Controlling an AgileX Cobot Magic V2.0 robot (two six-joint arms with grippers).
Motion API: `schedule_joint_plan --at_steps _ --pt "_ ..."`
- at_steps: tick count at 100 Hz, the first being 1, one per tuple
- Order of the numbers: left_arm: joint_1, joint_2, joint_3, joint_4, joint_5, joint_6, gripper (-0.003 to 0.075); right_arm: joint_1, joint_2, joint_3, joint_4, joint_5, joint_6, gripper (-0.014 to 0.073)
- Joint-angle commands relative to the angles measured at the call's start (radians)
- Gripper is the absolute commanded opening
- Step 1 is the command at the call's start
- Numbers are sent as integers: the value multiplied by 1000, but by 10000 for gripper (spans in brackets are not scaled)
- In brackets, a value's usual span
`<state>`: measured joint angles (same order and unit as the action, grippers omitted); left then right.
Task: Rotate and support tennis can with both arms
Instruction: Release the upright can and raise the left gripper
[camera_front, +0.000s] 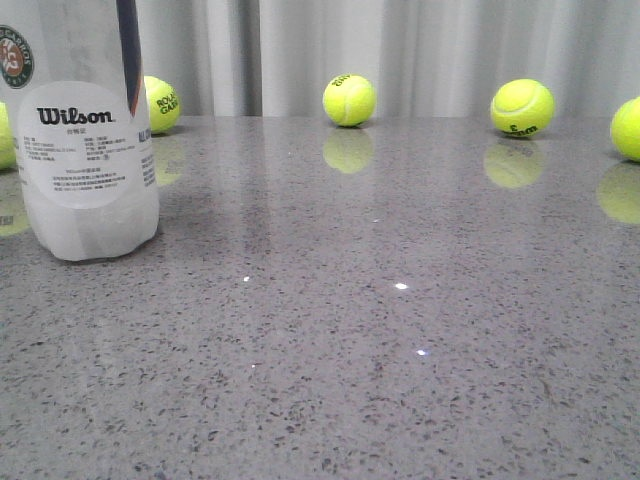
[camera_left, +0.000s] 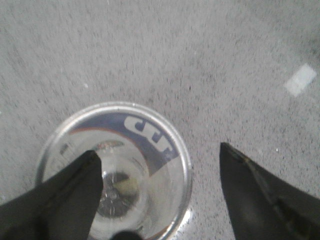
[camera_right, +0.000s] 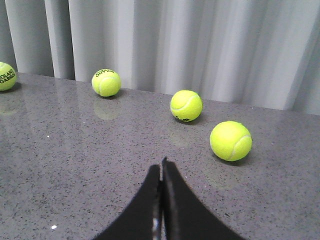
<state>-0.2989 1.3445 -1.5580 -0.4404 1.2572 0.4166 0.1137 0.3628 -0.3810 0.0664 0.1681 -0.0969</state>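
The tennis can (camera_front: 90, 150) stands upright on the grey table at the far left of the front view, its white Wilson label facing me and its top cut off by the frame. The left wrist view looks straight down into its open mouth (camera_left: 145, 125). My left gripper (camera_left: 157, 149) is open above it. One finger (camera_left: 70, 195) is over the mouth, and the other finger (camera_left: 255, 195) is outside the rim over the table. My right gripper (camera_right: 161, 165) is shut and empty, low over the table. Neither arm shows in the front view.
Yellow tennis balls lie along the table's far edge before a grey curtain (camera_front: 420, 50): two by the can (camera_front: 160, 103), one at the middle (camera_front: 349, 100), two at right (camera_front: 521, 107) (camera_front: 629, 128). Ahead of the right gripper lie four (camera_right: 106, 82) (camera_right: 186, 105) (camera_right: 230, 140).
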Motion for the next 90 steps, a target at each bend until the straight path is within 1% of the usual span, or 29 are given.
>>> schedule_joint_plan --at_steps 1,13,23,36,45,54,63,75,90 --pt "-11 -45 -71 -40 18 -16 482 -6 4 -26 3 -76 -2 -67" --pt "-11 -86 -88 -37 18 -16 482 -6 4 -26 3 -75 -2 -67" --pt "-11 -142 -88 -7 18 -19 482 -6 4 -26 3 -75 -2 -67" --pt "-9 -232 -77 102 -1 -93 482 -6 4 -26 3 -75 -2 -67" --pt "-9 -315 -24 173 -45 -130 482 -6 4 -26 3 -75 -2 -67" --pt "-9 -401 73 225 -100 -177 482 -6 4 -26 3 -75 -2 -67" --pt "-9 -497 207 237 -192 -209 482 -6 4 -26 3 -75 -2 -67" --pt "-9 -621 408 237 -355 -250 482 -6 4 -26 3 -75 -2 -67" --pt "-9 -754 672 237 -608 -277 482 -6 4 -26 3 -75 -2 -67"
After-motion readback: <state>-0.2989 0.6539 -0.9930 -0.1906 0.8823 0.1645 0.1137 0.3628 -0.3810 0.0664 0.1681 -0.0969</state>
